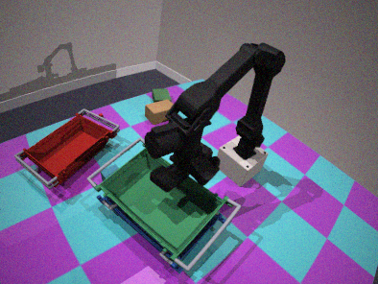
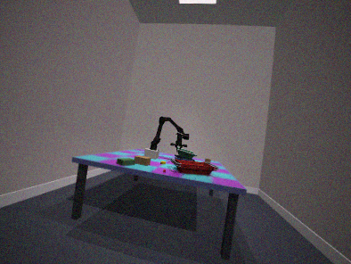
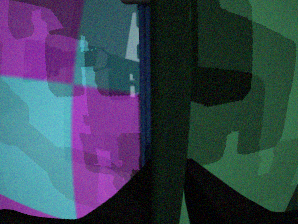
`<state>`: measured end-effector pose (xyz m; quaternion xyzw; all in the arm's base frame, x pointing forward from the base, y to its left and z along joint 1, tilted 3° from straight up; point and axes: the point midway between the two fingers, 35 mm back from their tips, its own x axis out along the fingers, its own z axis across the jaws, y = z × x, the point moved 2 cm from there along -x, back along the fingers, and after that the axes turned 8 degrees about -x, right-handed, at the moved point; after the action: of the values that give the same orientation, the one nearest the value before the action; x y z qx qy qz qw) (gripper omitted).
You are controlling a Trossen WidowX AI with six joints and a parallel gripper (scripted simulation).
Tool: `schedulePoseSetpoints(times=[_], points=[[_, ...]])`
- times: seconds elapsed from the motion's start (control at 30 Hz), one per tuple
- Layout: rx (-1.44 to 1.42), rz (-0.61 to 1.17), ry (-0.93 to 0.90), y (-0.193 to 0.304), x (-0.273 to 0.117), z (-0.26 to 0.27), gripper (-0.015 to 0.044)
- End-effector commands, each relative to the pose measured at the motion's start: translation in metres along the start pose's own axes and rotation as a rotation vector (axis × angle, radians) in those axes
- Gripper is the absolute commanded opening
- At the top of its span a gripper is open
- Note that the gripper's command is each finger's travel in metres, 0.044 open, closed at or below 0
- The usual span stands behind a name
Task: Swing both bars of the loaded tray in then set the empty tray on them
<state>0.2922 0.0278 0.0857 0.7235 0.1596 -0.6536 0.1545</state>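
Observation:
The green tray is empty and stands over the blue tray. Its own wire bars are swung outward. My gripper is shut on the green tray's long wall on the side nearest the arm base. Of the blue tray, only parts of the rim show. Short grey parts of its bars show at the rim under the green tray; the rest of the bars and the small blocks are hidden. Contact and exact level between the trays cannot be told.
A red tray, with its bars out, stands apart on the left in the top view. An orange block and a green block lie behind. The white arm base stands beside the green tray.

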Motion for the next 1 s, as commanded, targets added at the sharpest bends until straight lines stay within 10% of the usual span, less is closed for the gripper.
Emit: schedulePoseSetpoints(times=[0.0,0.97], points=[[-0.001,-0.003,-0.020,-0.001,0.004,0.004,0.0000],[-0.001,-0.003,-0.020,-0.001,0.014,0.006,0.0000]])
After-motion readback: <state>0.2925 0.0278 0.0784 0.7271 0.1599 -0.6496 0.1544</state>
